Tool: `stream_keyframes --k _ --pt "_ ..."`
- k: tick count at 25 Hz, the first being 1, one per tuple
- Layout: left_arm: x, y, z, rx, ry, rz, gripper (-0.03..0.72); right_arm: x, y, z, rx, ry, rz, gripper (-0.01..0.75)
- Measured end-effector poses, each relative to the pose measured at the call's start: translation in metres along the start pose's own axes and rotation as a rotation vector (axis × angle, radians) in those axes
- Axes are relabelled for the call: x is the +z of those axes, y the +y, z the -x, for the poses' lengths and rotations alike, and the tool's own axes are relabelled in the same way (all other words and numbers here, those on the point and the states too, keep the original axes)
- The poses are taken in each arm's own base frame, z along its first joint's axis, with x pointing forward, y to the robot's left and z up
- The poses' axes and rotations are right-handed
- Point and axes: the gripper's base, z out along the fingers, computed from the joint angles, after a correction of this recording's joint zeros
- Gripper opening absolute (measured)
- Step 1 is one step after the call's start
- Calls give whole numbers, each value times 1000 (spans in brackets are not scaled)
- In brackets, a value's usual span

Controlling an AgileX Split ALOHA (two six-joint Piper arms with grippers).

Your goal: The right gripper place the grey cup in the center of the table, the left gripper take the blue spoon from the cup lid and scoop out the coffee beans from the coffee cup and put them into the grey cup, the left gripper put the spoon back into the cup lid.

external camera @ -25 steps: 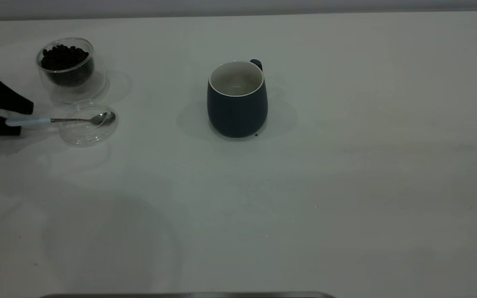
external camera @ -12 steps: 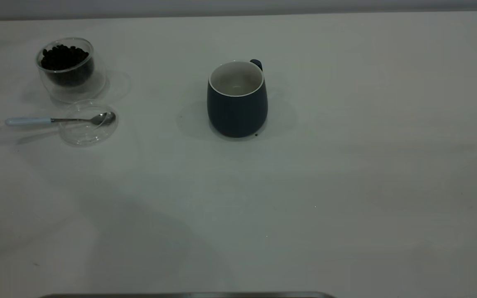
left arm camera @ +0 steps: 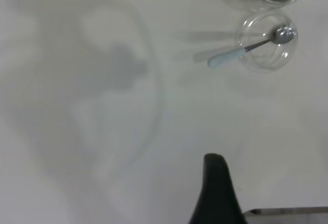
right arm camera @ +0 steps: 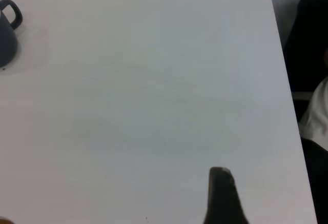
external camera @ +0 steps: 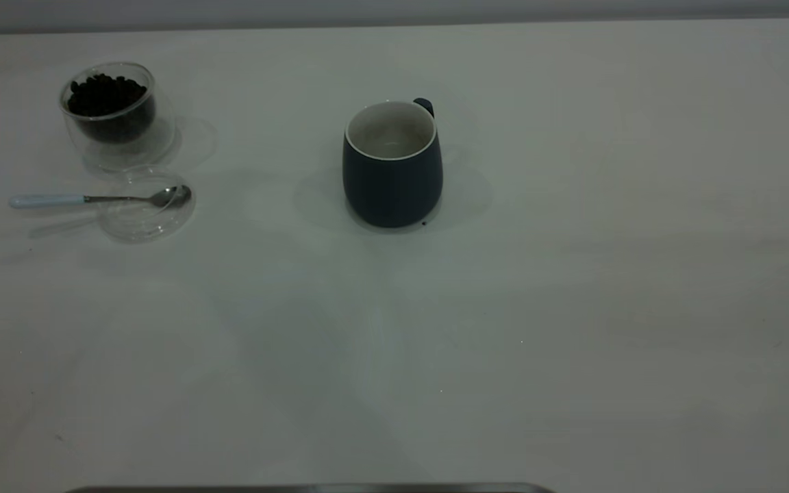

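Note:
The grey cup [external camera: 392, 168] stands upright mid-table, handle to the back; its edge shows in the right wrist view [right arm camera: 6, 34]. The coffee cup [external camera: 117, 113] with coffee beans [external camera: 107, 94] stands at the far left. In front of it lies the cup lid [external camera: 144, 218]. The blue spoon [external camera: 93, 199] rests with its bowl in the lid and its handle pointing left; it also shows in the left wrist view [left arm camera: 241, 52]. My left gripper [left arm camera: 214, 175] hangs empty, well away from the spoon. My right gripper [right arm camera: 220, 183] hangs empty over bare table, far from the cup. Each shows one lone finger.
A tiny dark speck [external camera: 424, 223] lies at the grey cup's base. The table [external camera: 572, 308] is bare white on its right half and front. Its right edge [right arm camera: 279, 55] borders a dark area. A dark strip runs along the front edge [external camera: 312, 488].
My left gripper, open around the spoon handle one second ago, has risen and out of the exterior view. The spoon, lid and cups have not moved.

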Motion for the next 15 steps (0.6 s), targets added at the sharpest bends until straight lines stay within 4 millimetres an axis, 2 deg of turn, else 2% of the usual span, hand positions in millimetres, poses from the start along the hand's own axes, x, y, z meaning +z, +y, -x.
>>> stream_keyframes --k 3,10,13,15 --pt "-18 -23 -24 15 -13 32 595 0 0 0 0 -1 -1 460" --pt "-41 -91 -106 197 -39 -1 592 0 0 0 0 -1 -2 460" --pt "-49 -113 -139 301 -70 -21 592 0 0 0 0 -1 -2 460" --pt "-53 -120 -162 335 -91 -23 592 0 0 0 0 -1 -2 460"
